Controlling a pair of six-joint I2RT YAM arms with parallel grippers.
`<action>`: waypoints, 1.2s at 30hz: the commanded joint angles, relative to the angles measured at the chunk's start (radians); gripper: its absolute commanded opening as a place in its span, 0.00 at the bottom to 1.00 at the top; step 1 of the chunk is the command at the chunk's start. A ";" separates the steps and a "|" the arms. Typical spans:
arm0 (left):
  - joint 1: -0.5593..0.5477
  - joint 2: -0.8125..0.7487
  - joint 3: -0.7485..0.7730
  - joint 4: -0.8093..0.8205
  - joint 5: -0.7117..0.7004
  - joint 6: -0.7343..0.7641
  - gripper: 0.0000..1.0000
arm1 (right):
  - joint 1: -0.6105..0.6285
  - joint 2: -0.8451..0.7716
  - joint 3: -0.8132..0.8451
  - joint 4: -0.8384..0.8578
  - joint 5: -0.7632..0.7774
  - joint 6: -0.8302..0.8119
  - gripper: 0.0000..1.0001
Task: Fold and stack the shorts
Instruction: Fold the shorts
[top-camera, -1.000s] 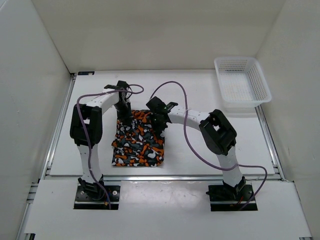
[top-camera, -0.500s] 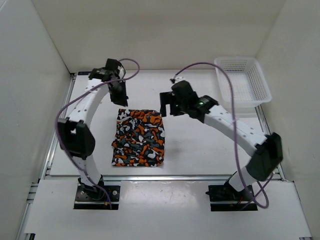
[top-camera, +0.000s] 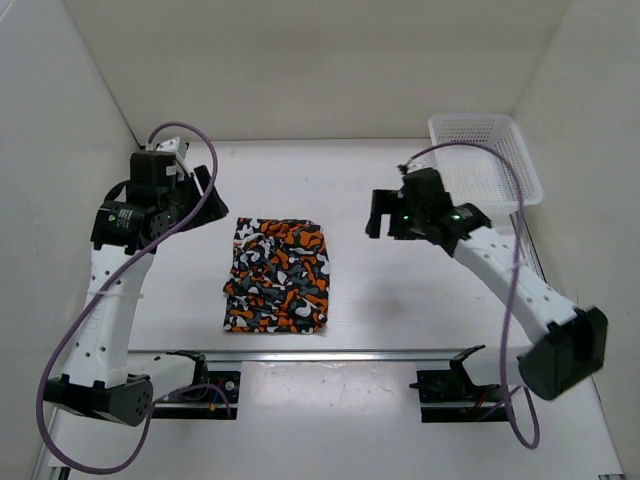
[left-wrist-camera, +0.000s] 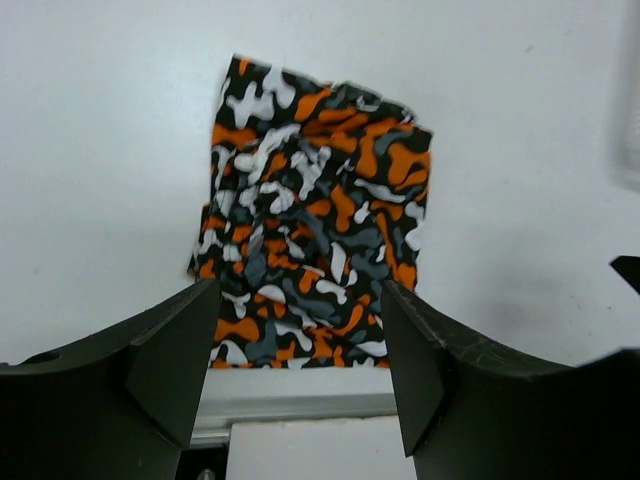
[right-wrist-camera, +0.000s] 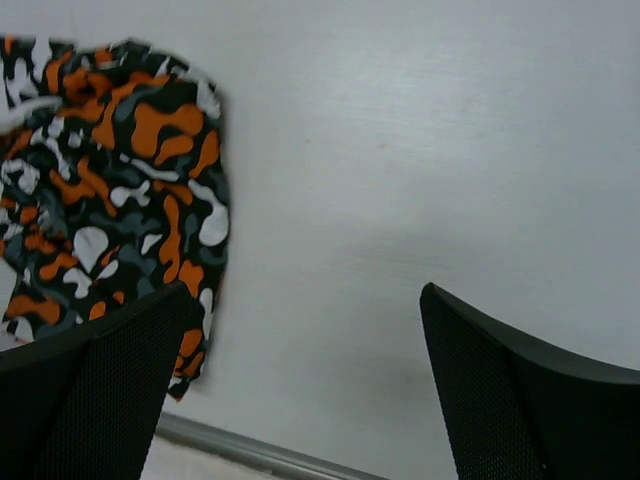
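Observation:
The shorts (top-camera: 279, 275), printed in orange, black, grey and white blotches, lie folded into a rough rectangle on the white table, a little left of centre. They fill the middle of the left wrist view (left-wrist-camera: 315, 215) and the left side of the right wrist view (right-wrist-camera: 105, 190). My left gripper (top-camera: 200, 185) hangs raised to the left of the shorts, open, with nothing between its fingers (left-wrist-camera: 165, 355). Raised on the other side, to the right of the shorts, is my right gripper (top-camera: 380, 215), wide open and empty.
A white mesh basket (top-camera: 484, 160) stands at the back right corner, with nothing in it. White walls close the table on three sides. A metal rail (top-camera: 350, 353) runs along the table's near edge, just in front of the shorts.
Both grippers have let go of the shorts' far edge, opened and lifted away, the left arm swinging out left and the right arm out right. The shorts stay folded where they were.

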 joint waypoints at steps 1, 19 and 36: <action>0.009 -0.013 -0.106 -0.007 -0.001 -0.058 0.76 | 0.067 0.134 -0.037 0.092 -0.201 0.028 1.00; 0.018 -0.062 -0.136 -0.048 -0.022 -0.077 0.76 | 0.252 0.694 0.021 0.318 -0.353 0.090 0.64; 0.018 -0.062 -0.146 -0.066 -0.040 -0.077 0.75 | 0.002 0.669 0.107 0.219 -0.054 0.072 0.00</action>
